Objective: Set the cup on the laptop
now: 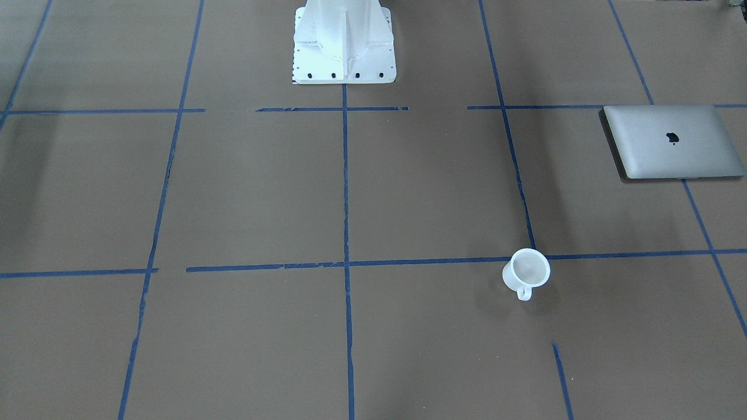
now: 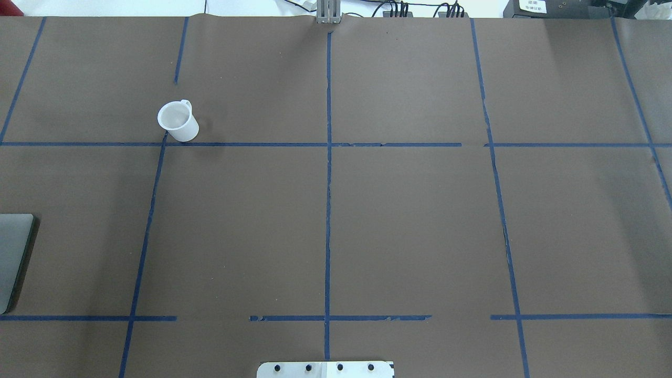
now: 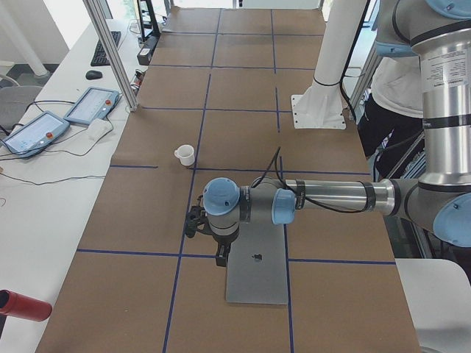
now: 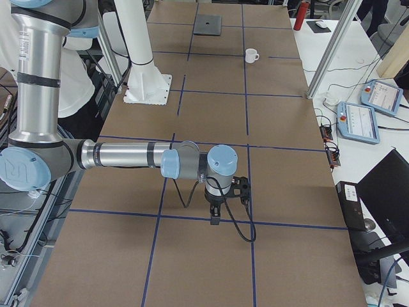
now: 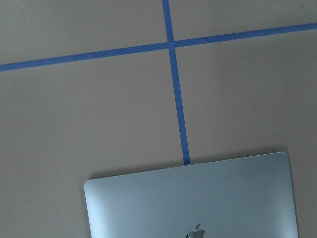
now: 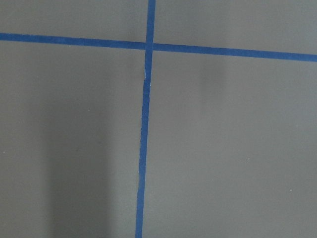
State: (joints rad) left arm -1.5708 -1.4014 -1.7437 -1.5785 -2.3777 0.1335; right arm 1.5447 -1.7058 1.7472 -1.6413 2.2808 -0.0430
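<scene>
The small white cup (image 1: 528, 271) stands upright on the brown table, handle toward the operators' side; it also shows in the overhead view (image 2: 177, 122) and both side views (image 3: 185, 154) (image 4: 252, 55). The closed silver-grey laptop (image 1: 671, 143) lies flat on the robot's left, cut by the overhead view's left edge (image 2: 13, 257), and fills the bottom of the left wrist view (image 5: 198, 198). My left gripper (image 3: 221, 257) hangs above the laptop's edge (image 3: 257, 276), apart from the cup. My right gripper (image 4: 214, 220) hangs over bare table far from both. I cannot tell whether either is open.
The white robot base (image 1: 344, 44) stands at the table's middle edge. Blue tape lines grid the table. Teach pendants (image 3: 92, 105) and an aluminium post (image 3: 110, 51) line the operators' side. A red bottle (image 3: 22, 305) lies off the table. A person (image 3: 390, 95) stands behind the robot.
</scene>
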